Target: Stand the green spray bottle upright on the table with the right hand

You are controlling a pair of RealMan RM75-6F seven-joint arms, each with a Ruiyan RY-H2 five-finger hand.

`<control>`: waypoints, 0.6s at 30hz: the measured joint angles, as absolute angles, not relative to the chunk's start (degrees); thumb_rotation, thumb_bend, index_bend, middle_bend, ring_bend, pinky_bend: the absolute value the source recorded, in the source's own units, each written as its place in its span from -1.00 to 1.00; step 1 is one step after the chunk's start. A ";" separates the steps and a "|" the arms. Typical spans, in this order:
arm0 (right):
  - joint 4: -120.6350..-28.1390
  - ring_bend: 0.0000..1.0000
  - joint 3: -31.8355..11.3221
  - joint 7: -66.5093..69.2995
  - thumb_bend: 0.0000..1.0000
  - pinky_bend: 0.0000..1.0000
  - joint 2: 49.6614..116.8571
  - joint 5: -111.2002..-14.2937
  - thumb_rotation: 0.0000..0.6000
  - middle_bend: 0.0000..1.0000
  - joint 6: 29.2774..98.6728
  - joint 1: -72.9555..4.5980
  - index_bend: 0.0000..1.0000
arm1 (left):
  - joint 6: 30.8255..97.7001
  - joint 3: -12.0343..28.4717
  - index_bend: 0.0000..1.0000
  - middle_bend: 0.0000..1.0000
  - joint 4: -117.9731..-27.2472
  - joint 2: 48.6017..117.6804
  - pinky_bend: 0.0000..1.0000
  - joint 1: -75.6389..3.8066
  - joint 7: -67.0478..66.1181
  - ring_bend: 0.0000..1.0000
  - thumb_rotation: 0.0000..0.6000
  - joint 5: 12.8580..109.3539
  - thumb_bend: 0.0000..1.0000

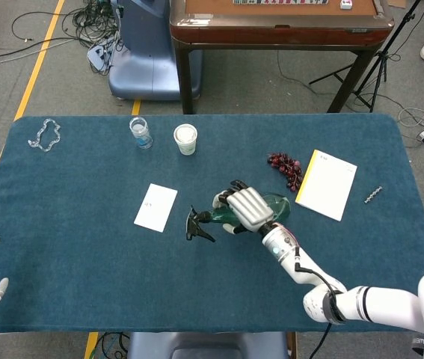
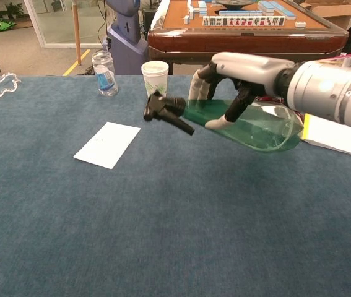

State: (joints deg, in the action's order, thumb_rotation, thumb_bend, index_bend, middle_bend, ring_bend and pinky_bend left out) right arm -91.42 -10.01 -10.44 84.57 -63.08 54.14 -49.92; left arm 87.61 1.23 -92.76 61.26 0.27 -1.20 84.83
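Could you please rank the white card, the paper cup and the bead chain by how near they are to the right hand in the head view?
From the right hand:
1. White card, to its left.
2. Paper cup, toward the table's far edge, left.
3. Bead chain, at the far left corner.

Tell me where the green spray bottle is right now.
The green spray bottle is held by the right hand above the table, roughly horizontal, nozzle pointing toward the white card; in the head view it sits mid-table.
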 measured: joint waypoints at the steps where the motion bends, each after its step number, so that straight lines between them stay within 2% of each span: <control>1: -91.66 -0.40 -10.39 -8.06 -0.36 -0.66 84.25 -63.58 1.00 0.02 54.56 -49.28 0.38 | 87.59 1.24 -0.78 -1.00 -92.81 61.25 -1.00 0.25 -1.24 -1.00 1.00 84.81 -0.28; 10: -91.34 -0.40 -13.08 20.82 -0.38 -0.64 82.81 -68.83 1.00 0.03 55.91 -43.65 0.38 | 87.43 1.21 -0.78 -1.00 -93.27 61.13 -1.00 0.08 -1.65 -1.00 1.00 84.94 -0.28; 18: -82.99 -0.40 -12.89 41.77 -0.51 -0.64 85.02 -78.33 1.00 0.03 56.93 -40.90 0.38 | 87.49 1.09 -0.78 -1.00 -93.37 61.16 -1.00 0.32 -1.84 -1.00 1.00 84.57 -0.28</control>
State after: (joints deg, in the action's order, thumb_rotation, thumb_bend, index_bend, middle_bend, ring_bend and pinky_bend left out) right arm -82.99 -12.89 41.77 85.02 -78.33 56.93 -40.90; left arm 87.49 1.09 -93.37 61.16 0.32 -1.84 84.57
